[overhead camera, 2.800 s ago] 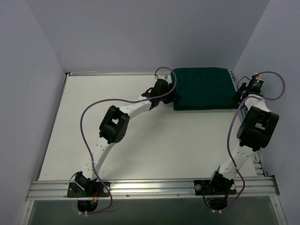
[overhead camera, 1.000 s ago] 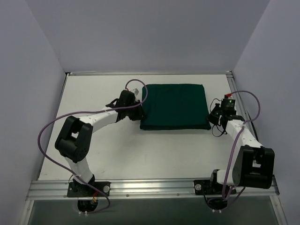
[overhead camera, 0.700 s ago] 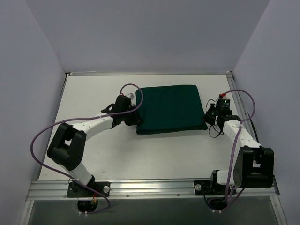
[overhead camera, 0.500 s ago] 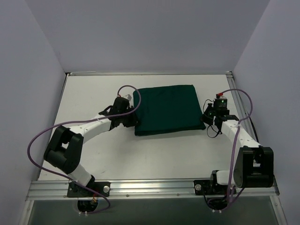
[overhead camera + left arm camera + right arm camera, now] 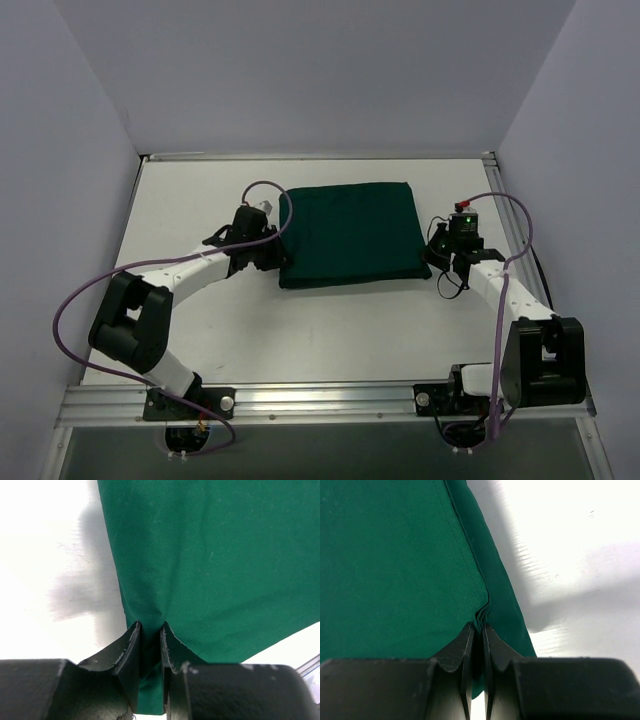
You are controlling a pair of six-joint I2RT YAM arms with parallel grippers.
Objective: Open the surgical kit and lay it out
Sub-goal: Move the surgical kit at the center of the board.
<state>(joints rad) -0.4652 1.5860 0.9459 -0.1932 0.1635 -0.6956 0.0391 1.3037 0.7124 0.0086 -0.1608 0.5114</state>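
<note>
Dragged leftward across the table (image 5: 190,200), the surgical kit (image 5: 348,235) is still folded; left tool (image 5: 150,635) and right tool (image 5: 476,630) each pinch a cloth edge; unwrapping apparently all remains.

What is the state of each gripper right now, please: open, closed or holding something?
Left gripper: closed on the left edge of the green cloth wrap.
Right gripper: closed on the wrap's right edge.

No text, label, brand, number or sign can be read in any view. The cloth (image 5: 348,233) shows only plain green weave.
</note>
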